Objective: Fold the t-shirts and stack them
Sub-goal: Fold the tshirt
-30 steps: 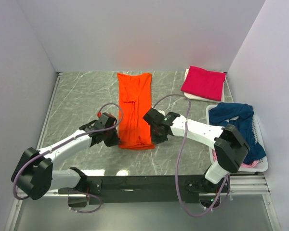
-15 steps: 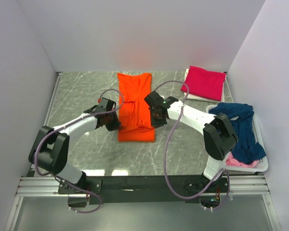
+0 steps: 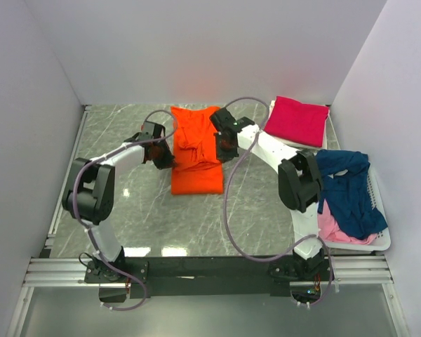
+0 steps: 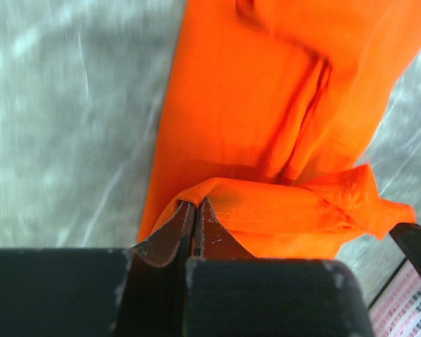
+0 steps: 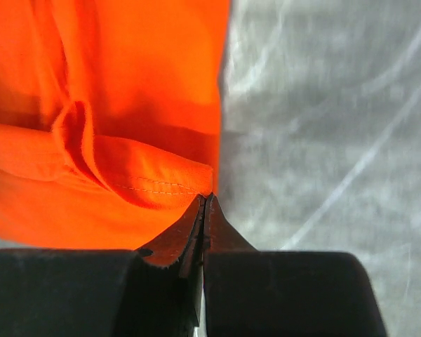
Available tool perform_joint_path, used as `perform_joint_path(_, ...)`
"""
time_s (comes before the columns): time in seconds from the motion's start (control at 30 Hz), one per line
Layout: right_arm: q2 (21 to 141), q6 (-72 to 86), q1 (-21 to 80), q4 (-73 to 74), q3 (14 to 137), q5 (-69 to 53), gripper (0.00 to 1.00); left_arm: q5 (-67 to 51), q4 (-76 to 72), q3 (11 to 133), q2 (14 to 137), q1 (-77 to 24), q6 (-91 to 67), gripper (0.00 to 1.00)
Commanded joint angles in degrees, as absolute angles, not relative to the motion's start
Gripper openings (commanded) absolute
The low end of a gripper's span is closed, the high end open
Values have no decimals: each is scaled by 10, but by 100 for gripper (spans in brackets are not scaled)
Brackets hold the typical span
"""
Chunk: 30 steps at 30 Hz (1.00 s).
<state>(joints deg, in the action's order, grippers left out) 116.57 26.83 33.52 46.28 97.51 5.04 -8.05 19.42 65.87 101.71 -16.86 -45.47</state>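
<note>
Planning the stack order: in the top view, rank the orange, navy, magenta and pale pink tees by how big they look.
1. orange tee
2. navy tee: crumpled, nearly as large, so this order is unsure
3. magenta tee
4. pale pink tee: mostly hidden under the navy one

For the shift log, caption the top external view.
Both arms' jaws pinch the hem of the orange t-shirt, doubled over mid-fold.

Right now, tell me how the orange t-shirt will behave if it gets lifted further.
Likely floppy: the orange t-shirt sags and creases between the left gripper and right gripper, which pinch its hem. Probably light, since thin corner pinches carry the fold. It may slip, as little cloth sits between the jaws.
</note>
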Motion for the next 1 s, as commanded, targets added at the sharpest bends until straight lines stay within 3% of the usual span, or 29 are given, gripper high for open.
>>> perform_joint_path(0.0,1206,246,320,490,1055,47,0,-97,183,711,1048,-149,-436,0)
perform_joint_path(0.43,1319,227,285,512,1200,16,0,-137,172,808,1154,-111,-444,0)
perform_joint_path(0.5,1333,221,280,512,1213,2,0,-148,164,810,1155,-104,-451,4)
perform_joint_path(0.53,1339,219,280,511,1230,-12,5,-150,158,811,1152,-102,-453,9)
perform_joint_path(0.57,1348,215,275,514,1250,-21,22,-155,146,810,1146,-99,-457,22)
perform_joint_path(0.6,1352,215,273,515,1251,-27,22,-156,140,810,1146,-98,-459,28)
perform_joint_path(0.63,1353,211,272,517,1268,-31,39,-156,135,810,1138,-98,-459,39)
perform_joint_path(0.67,1351,208,272,518,1273,-33,44,-158,130,810,1134,-98,-459,43)
perform_joint_path(0.77,1321,200,269,503,1261,-28,52,-159,118,809,1110,-98,-453,51)
perform_joint_path(0.97,1224,203,274,452,1146,-38,52,-156,97,746,1025,-112,-420,55)
